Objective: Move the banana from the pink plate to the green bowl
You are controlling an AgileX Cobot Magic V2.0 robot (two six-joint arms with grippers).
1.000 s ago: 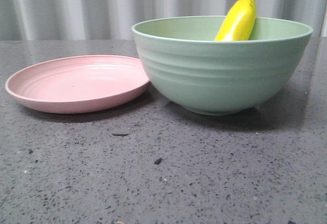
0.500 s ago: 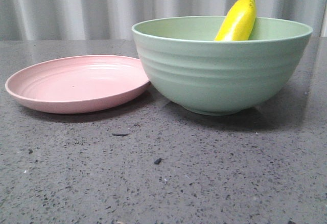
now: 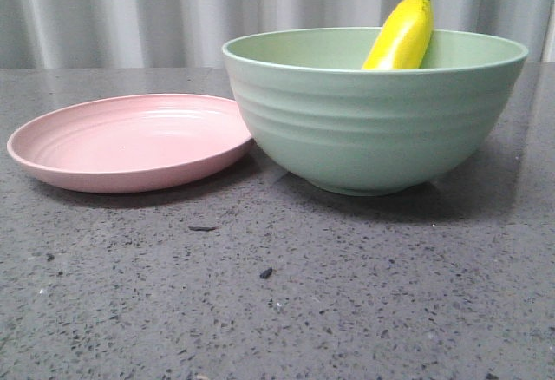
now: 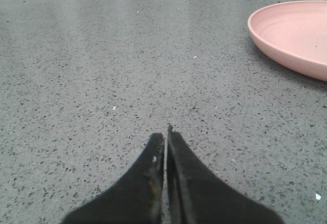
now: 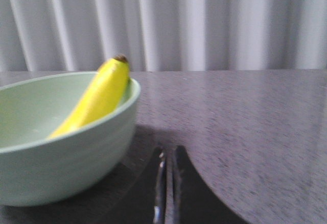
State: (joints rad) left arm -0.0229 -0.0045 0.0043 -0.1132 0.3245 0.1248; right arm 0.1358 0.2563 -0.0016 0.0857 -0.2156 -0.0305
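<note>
The banana (image 3: 401,33) leans inside the green bowl (image 3: 373,120), its dark tip sticking up above the far rim. The pink plate (image 3: 130,141) lies empty to the left of the bowl, its rim touching or nearly touching the bowl's side. In the right wrist view the banana (image 5: 99,98) rests against the bowl's (image 5: 61,147) rim. My right gripper (image 5: 167,152) is shut and empty, low over the table beside the bowl. My left gripper (image 4: 166,132) is shut and empty over bare table, apart from the pink plate (image 4: 294,37). Neither gripper shows in the front view.
The dark speckled stone table (image 3: 277,293) stretches in front of both dishes, with a few small dark crumbs (image 3: 266,272) on it. A pale pleated curtain (image 3: 130,7) hangs behind the table's far edge.
The plate and bowl sit a few pixels further left in the front view than a second ago. The banana stays in the bowl.
</note>
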